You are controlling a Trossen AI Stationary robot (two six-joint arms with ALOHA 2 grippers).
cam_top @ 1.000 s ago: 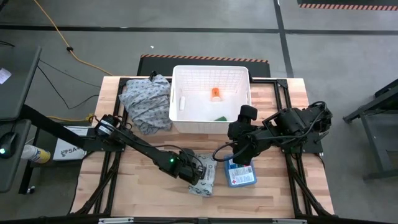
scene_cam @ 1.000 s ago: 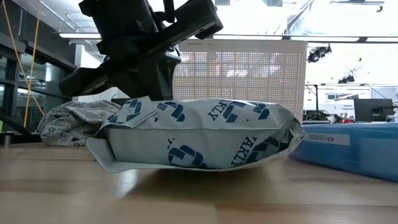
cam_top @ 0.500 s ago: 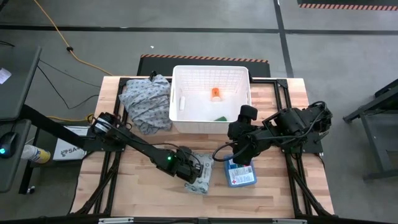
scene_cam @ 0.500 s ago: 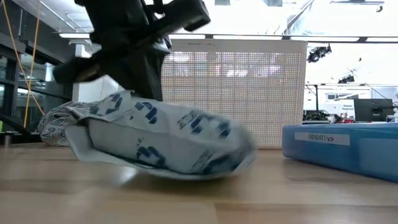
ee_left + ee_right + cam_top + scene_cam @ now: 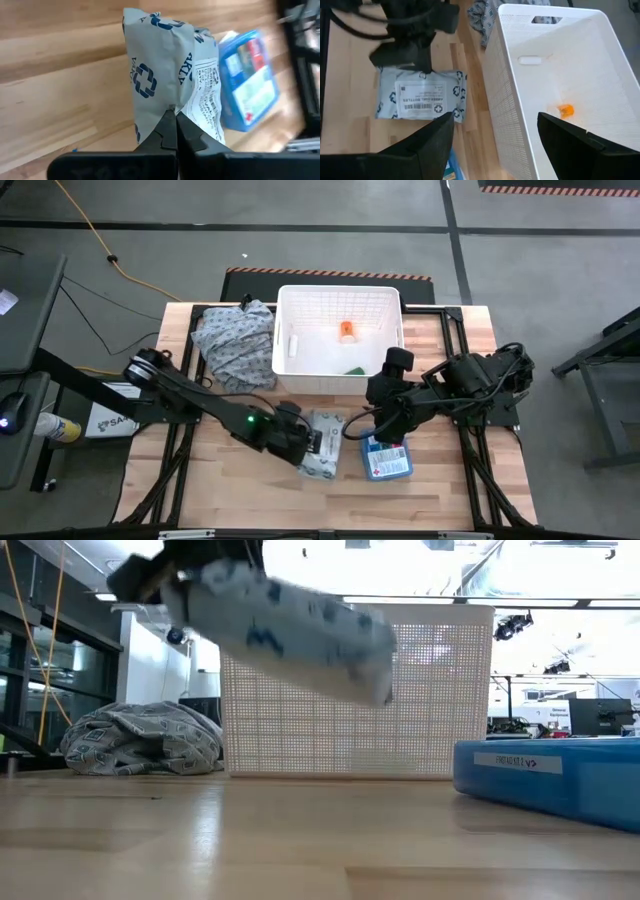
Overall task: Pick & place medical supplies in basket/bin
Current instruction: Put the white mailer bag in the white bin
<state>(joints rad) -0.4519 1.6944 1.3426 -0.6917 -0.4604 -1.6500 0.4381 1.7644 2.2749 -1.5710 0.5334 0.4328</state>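
Note:
The grey-white bottle pack [image 5: 324, 444] with blue marks is in the air in front of the basket, and in the low view the pack [image 5: 285, 612] hangs tilted above the table. My left gripper [image 5: 302, 443] is shut on it. My right gripper [image 5: 391, 427] is open above the blue box [image 5: 388, 459], which lies flat on the table. The white grid-walled basket [image 5: 285, 330] stands at the far middle. In it lie an orange bottle [image 5: 344, 331], a white tube [image 5: 293, 343] and a green tube [image 5: 355, 370]. My left gripper pinches the bottle pack between its two fingers [image 5: 169, 125] near the middle of one long side. It comes from the table's left. The pack is lifted clear of the table and sticks out beyond the fingers, tilted, with its free side [image 5: 375, 660] lower.
A grey patterned cloth heap [image 5: 235, 345] lies left of the basket at the far left of the table. The right wrist view looks into the basket [image 5: 580, 65] with the orange bottle [image 5: 565, 110]. Bare wood [image 5: 230, 490] stretches along the near edge.
My left gripper, shut on the bottle pack, has risen and moved a little toward the far edge. The pack lay on the table a second ago, then tipped with one end up, and now hangs clear of the wood.

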